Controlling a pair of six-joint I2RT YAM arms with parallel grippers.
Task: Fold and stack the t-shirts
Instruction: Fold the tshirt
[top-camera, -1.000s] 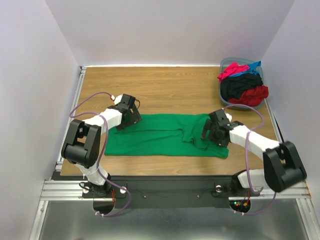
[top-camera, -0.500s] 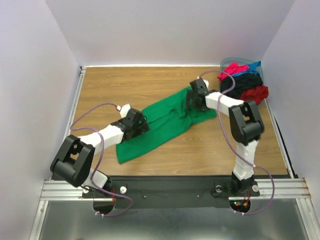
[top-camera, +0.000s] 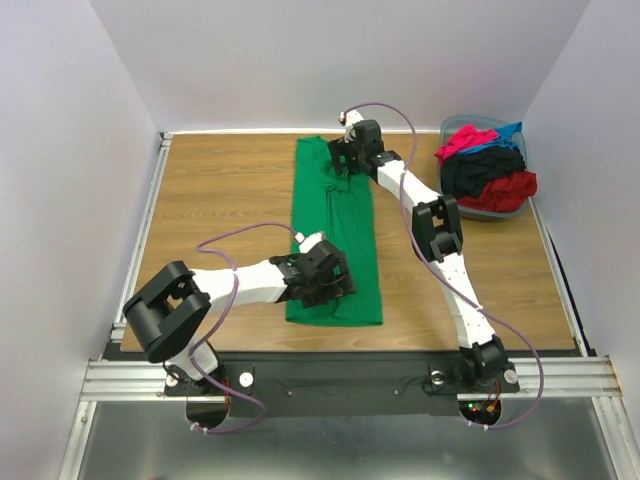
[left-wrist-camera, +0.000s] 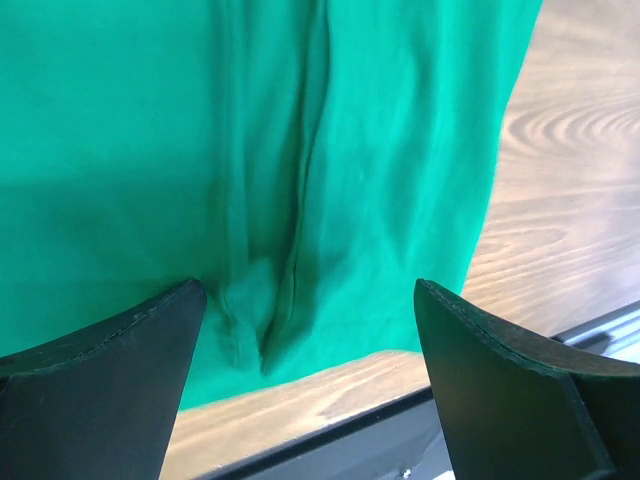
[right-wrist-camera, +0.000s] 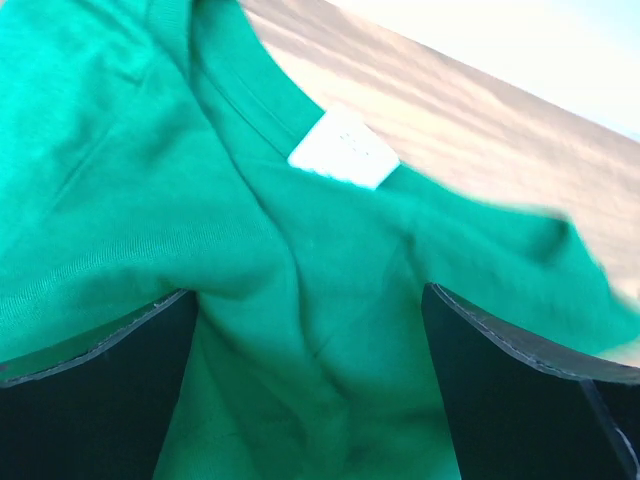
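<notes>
The bright green t-shirt (top-camera: 335, 235) lies flat as a long strip running from the far side of the table to the near edge. My left gripper (top-camera: 325, 282) stands open over its near end. In the left wrist view the green cloth (left-wrist-camera: 250, 150) with a lengthwise crease reaches down to its hem between the spread fingers (left-wrist-camera: 110, 370). My right gripper (top-camera: 345, 160) is stretched far out and hangs open over the collar end. The right wrist view shows the white neck label (right-wrist-camera: 343, 148) and rumpled cloth (right-wrist-camera: 300, 330) between the open jaws.
A grey-blue bin (top-camera: 480, 212) at the far right corner holds other t-shirts: pink-red (top-camera: 462, 142), blue (top-camera: 507, 132), black (top-camera: 480, 170) and red (top-camera: 508, 190). White walls close the table on three sides. The metal rail (top-camera: 350, 375) runs along the near edge.
The green shirt has swung from lying left to right to lying far to near. The right arm reached to the far end; the left gripper moved to the near middle.
</notes>
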